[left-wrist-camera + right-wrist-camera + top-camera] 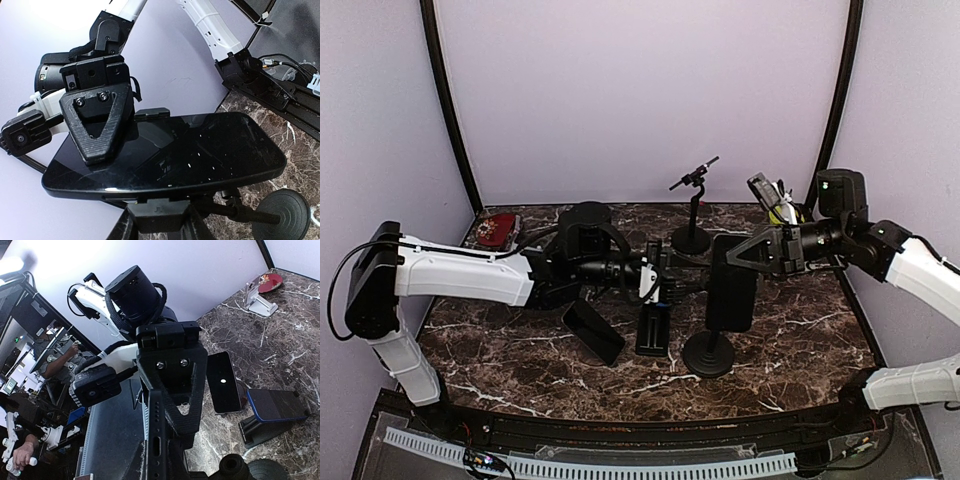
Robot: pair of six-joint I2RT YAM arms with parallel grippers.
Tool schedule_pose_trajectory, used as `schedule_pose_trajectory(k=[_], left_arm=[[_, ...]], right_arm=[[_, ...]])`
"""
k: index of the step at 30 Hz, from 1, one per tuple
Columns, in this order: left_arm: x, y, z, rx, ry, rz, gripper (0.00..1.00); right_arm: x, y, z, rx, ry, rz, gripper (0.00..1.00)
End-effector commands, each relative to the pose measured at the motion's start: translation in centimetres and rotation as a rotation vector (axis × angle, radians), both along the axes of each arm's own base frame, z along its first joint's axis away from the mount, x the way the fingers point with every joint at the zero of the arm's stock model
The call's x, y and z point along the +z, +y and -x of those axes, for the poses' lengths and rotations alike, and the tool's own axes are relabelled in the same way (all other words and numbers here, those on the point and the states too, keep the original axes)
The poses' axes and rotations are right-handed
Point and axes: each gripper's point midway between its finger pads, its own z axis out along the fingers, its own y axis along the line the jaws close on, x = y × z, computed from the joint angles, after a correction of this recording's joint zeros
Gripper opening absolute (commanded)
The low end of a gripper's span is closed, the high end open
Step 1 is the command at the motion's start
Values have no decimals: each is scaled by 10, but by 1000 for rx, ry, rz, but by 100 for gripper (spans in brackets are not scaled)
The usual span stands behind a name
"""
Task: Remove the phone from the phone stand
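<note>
From above, the phone [732, 285] is seen upright in the phone stand [708, 352] near the table's [800, 340] front edge, its top clamped by the right jaws; from the left wrist, the left jaws' state cannot be told; from the right wrist, the clamp is confirmed.

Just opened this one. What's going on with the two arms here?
The right tool is shut on the upper end of the phone, which sits in the clamp of the phone stand and has not come off yet. The left tool reaches in from the opposite side, close behind the phone. Whether it is gripping the stand is unclear. To the left, a spare phone rests on a small stand and a propped phone sits beside it, both untouched.
</note>
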Motion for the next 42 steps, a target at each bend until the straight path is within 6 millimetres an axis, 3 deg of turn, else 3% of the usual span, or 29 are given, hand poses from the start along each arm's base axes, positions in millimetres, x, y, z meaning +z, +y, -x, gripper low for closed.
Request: schedule_pose_trajectory(k=[1, 13, 27, 33, 34, 35, 42], left_arm=[[6, 9, -15, 17, 13, -9, 0], [0, -1, -6, 1, -8, -30, 0], [-7, -7, 2, -8, -23, -43, 0], [-7, -6, 3, -5, -32, -44, 0], [-7, -6, 4, -4, -32, -44, 0], [-8, -5, 4, -5, -33, -45, 0], [-8, -3, 5, -1, -35, -46, 0]], right_arm=[[28, 3, 21, 102, -43, -92, 0], [45, 18, 18, 111, -101, -142, 0], [97, 19, 9, 54, -200, -284, 0], [110, 10, 4, 19, -208, -282, 0], [115, 6, -18, -119, -214, -289, 0], [117, 1, -27, -172, -219, -291, 0], [132, -41, -65, -427, -241, -296, 0]])
